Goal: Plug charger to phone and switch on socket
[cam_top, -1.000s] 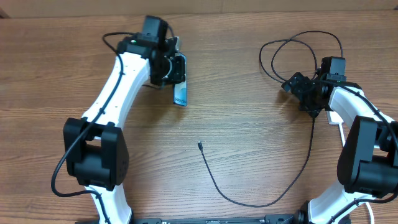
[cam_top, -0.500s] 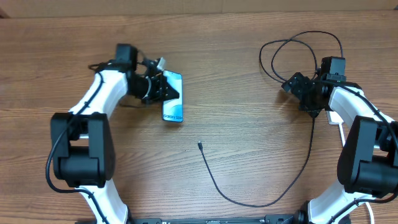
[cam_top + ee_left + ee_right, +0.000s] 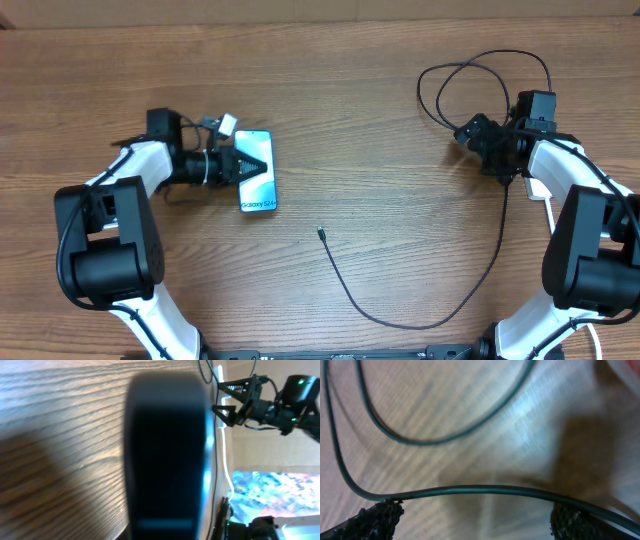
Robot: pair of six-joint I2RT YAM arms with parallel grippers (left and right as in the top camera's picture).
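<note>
Two arms busy, connector end lying loose.
Overhead: left gripper (image 3: pixel 237 166) pinched shut on phone (image 3: pixel 258 188), table's left; charger cable (image 3: pixel 412 328) tip free mid-table. Left wrist: phone close, blurred. Right wrist: right gripper (image 3: pixel 475 517) wide over cable. Best to steady the phone, port toward tip.

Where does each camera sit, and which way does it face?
Overhead: above the table, looking straight down; left arm, right arm, phone, charger.
Left wrist: low, facing across the table; blurred phone close up, right gripper beyond.
Right wrist: just above the wood, facing charger; own fingers at bottom.
Shared: overhead and left wrist show the phone.
</note>
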